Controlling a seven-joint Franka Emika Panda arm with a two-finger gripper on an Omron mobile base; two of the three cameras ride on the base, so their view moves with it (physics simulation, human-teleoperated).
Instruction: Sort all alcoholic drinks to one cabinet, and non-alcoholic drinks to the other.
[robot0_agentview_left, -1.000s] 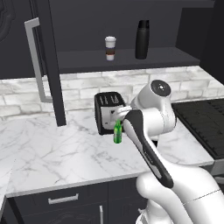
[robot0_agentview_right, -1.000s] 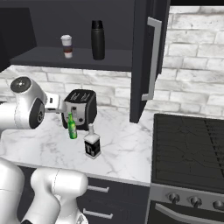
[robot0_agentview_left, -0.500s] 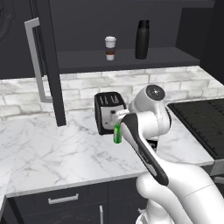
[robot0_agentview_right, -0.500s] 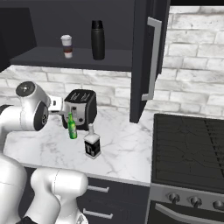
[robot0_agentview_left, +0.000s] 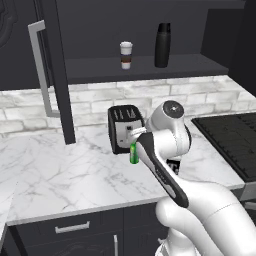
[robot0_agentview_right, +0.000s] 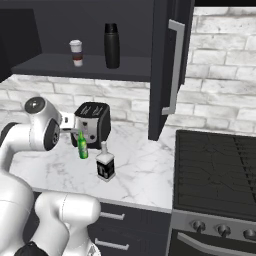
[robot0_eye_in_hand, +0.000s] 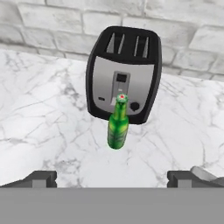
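The green beer bottle (robot0_eye_in_hand: 118, 126) stands upright on the marble counter just in front of the toaster (robot0_eye_in_hand: 123, 72). My gripper (robot0_eye_in_hand: 113, 179) is open, a short way back from the bottle, with nothing between its fingertips (robot0_eye_in_hand: 41, 178). The same green bottle (robot0_agentview_right: 82, 146) shows beside my arm's wrist, and the squat pale bottle (robot0_agentview_right: 105, 162) with a black label stands to its right. The open wall cabinet's shelf (robot0_agentview_left: 95, 67) carries the white coffee cup (robot0_agentview_left: 126, 55) and the black flask (robot0_agentview_left: 162, 45). My arm hides only a little of the green bottle (robot0_agentview_left: 134, 153).
The cabinet's doors (robot0_agentview_left: 52, 70) (robot0_agentview_right: 167, 65) hang open over the counter, silver bar handles facing out. A black stove (robot0_agentview_right: 220, 170) adjoins the counter on the right. Dark drawers (robot0_agentview_left: 72, 228) run below the marble counter (robot0_agentview_left: 55, 175), which has bare room to the left.
My arm's elbow has swung slightly toward the toaster and the hand has edged closer to the green bottle. The bottles, cup and flask stand where they were.
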